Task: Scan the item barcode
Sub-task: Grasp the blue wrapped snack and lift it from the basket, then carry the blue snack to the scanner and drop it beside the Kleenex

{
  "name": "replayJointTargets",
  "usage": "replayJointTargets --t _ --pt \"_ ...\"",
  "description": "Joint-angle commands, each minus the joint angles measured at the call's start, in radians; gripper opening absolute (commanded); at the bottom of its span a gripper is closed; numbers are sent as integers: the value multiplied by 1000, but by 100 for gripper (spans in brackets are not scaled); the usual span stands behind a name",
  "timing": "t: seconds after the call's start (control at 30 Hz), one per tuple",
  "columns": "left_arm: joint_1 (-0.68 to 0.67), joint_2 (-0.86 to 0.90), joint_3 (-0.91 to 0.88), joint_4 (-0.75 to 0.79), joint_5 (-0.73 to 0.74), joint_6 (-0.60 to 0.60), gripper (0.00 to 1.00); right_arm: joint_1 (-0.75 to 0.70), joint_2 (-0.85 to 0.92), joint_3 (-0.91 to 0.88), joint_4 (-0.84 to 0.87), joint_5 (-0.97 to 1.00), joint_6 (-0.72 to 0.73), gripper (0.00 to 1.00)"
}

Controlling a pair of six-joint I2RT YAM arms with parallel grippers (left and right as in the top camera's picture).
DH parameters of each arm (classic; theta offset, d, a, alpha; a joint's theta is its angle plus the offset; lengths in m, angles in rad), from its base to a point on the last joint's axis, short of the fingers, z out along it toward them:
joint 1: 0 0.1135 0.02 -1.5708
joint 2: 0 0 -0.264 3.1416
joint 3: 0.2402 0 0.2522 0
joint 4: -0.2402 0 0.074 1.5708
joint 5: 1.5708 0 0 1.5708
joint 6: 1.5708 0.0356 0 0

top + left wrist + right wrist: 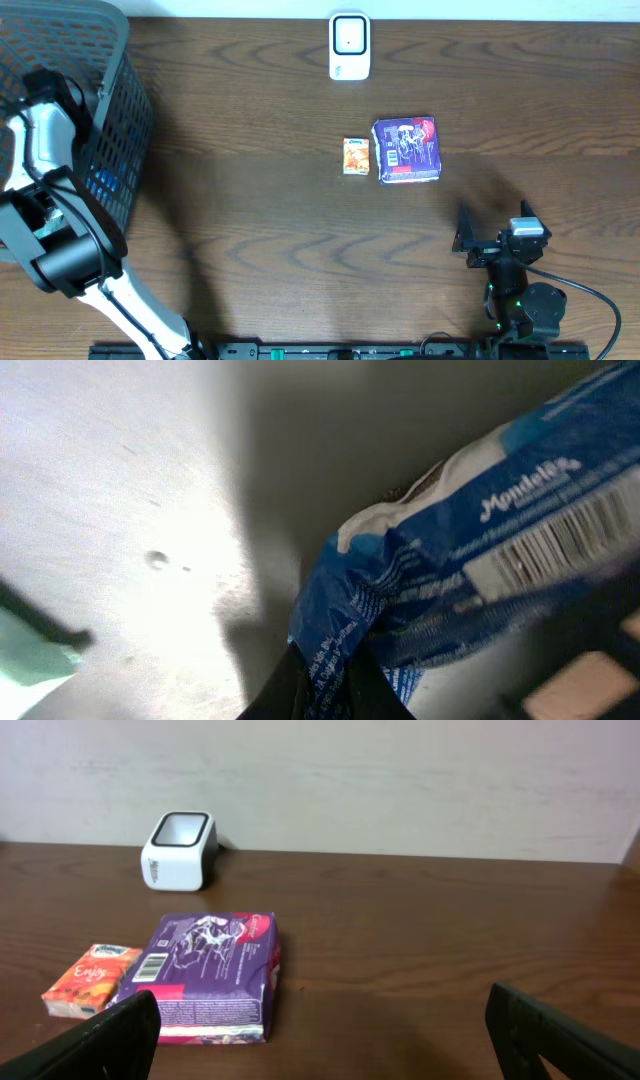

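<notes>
Inside the basket, the left gripper pinches a blue packet by its corner, barcode up and right of the closed jaws. This looks like the pick-up step; next it needs lifting to the scanner. The right gripper gapes wide, empty.

Dark wood-grain table w/ plain pale wall behind, even light.

This is looking like a mock shop checkout. A barcode scanner is standing at the wooden table's far edge, a mesh shopping basket at its left, packaged goods lying in front of the scanner.
</notes>
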Motion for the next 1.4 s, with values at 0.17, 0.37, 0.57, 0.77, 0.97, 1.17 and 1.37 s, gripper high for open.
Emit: replayJointTargets --t 0.17,0.37,0.57,0.77,0.97,1.17,1.37 --pt "10 -401 121 58 -6 -93 7 -5 -5 -2 -3 -6 -15 99" --pt "9 -637 121 131 -12 -204 7 -5 -5 -2 -3 -6 -15 99" --pt "7 -787 121 138 68 -274 7 -5 -5 -2 -3 -6 -15 99" --pt "-9 -836 121 150 454 -387 8 -5 -5 -2 -3 -6 -15 99" --pt "-182 -787 120 167 566 -437 7 -5 -5 -2 -3 -6 -15 99" --pt "-370 -659 120 180 549 -437 7 -5 -5 -2 -3 -6 -15 99" --pt "-521 -475 119 174 409 -436 7 -5 -5 -2 -3 -6 -15 99"
